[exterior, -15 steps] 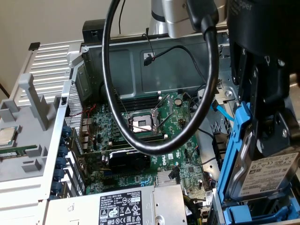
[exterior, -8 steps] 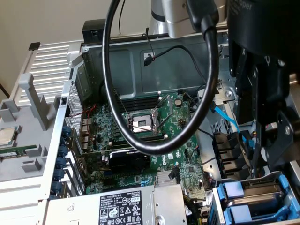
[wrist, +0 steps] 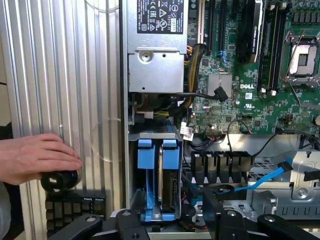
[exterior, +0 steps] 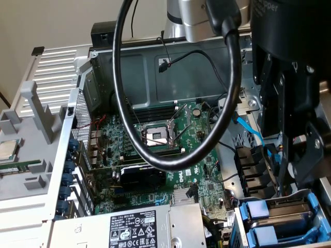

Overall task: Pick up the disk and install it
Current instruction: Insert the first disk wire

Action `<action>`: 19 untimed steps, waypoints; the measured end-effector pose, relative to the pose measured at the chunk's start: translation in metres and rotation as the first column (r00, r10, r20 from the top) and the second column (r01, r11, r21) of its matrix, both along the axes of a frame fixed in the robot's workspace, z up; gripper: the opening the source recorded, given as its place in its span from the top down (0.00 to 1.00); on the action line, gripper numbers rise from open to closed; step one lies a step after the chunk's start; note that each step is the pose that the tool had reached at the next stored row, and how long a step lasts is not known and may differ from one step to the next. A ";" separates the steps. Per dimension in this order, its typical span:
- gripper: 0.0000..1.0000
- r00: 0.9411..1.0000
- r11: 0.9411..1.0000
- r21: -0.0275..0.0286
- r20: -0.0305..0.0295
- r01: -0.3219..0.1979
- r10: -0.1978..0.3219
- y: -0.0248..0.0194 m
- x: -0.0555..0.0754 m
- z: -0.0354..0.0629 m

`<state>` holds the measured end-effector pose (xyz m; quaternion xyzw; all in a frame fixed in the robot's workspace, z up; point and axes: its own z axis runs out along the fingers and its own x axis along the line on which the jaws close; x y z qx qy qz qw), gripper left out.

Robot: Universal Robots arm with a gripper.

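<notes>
The disk [wrist: 167,186] stands on edge in the drive bay at the case's corner, its silver body clipped in a blue plastic frame [wrist: 170,156]; a second blue frame [wrist: 144,156] sits beside it. In the exterior view the blue frames [exterior: 261,213] sit low at the exterior view's right. My black gripper [wrist: 172,220] hangs right over the bay, open, one finger [wrist: 136,216] on each side of the disk and apart from it. My gripper [exterior: 297,170] also stands above the bay in the exterior view.
A person's hand [wrist: 35,157] rests on a black knob [wrist: 60,180] on the ribbed silver panel. The grey power-supply box [wrist: 155,50] adjoins the bay. A blue cable [wrist: 265,177] and black connectors [wrist: 220,167] lie beside it. A thick black cable loop [exterior: 176,82] hangs before the motherboard [exterior: 155,137].
</notes>
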<state>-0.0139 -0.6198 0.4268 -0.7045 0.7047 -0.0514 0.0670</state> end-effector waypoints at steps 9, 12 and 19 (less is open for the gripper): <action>0.43 1.000 1.000 0.000 0.000 0.000 0.000 0.0000 0.000 0.0000; 0.43 1.000 1.000 0.000 0.000 0.000 0.000 0.0008 0.003 -0.0001; 0.43 1.000 1.000 -0.003 -0.004 0.000 0.000 0.0041 0.022 0.0000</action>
